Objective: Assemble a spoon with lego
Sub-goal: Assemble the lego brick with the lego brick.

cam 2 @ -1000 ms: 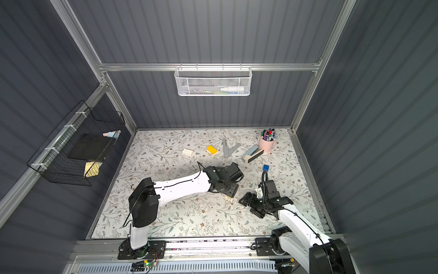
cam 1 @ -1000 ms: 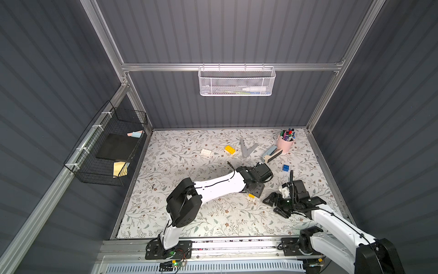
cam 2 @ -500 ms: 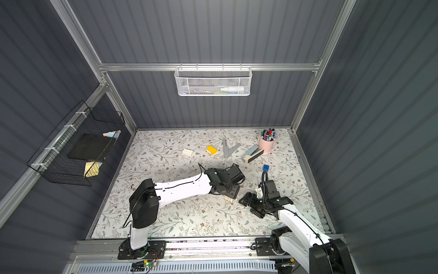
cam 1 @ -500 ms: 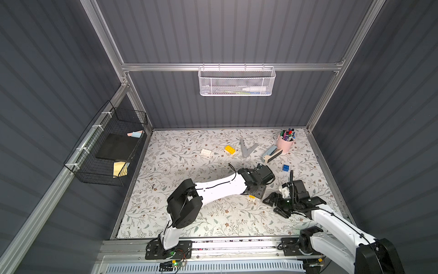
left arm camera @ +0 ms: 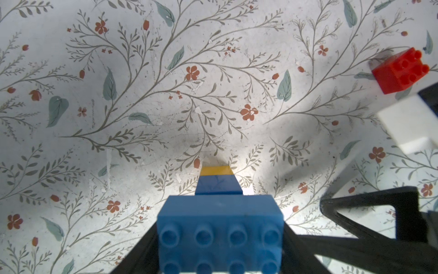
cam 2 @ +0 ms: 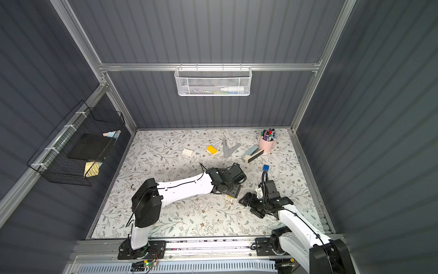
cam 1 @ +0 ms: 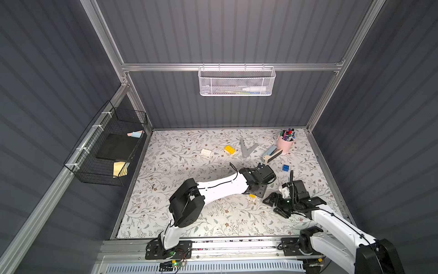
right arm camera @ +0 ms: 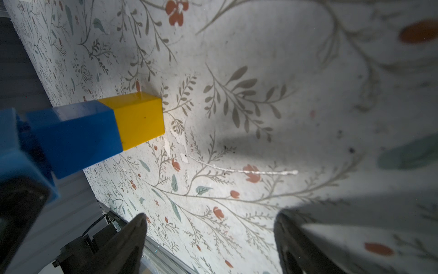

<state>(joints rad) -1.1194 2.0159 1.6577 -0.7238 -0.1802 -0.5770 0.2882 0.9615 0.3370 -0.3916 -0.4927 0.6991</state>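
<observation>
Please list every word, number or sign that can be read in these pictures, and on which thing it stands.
No text can be read.
Bottle in the white basket: label too small.
Markers in the pink cup: too small.
Spoon studs: blurred, nothing legible.

Overhead stereo pair; two wrist close-ups

blue-and-yellow spoon points yellow tip down, red lego lying nearby.

Our left arm: stretched rightward, left gripper pointing down, clamped on the spoon. Our right gripper: low, jaws wide apart.
</observation>
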